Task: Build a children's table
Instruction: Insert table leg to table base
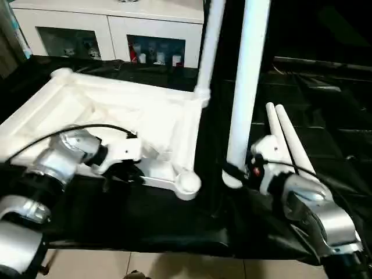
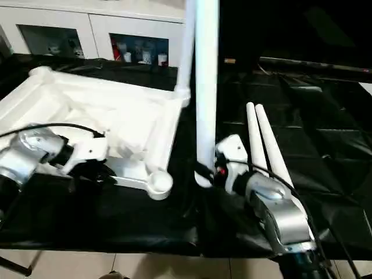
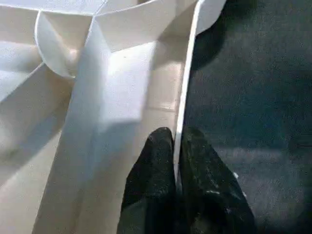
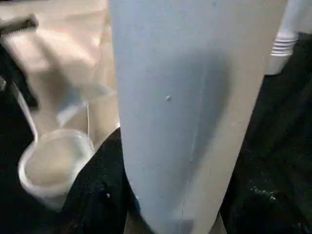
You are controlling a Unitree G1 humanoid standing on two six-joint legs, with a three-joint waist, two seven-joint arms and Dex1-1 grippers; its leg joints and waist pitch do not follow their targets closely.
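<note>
left gripper (image 3: pixel 176 161) pinches the table top's (image 1: pixel 116 110) near rim.

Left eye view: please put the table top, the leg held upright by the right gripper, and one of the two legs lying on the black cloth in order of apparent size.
1. Table top, largest.
2. Held leg; it looks big partly because it is near the camera and cut off at the top edge.
3. Lying leg, smallest, though it may be equally long.
</note>
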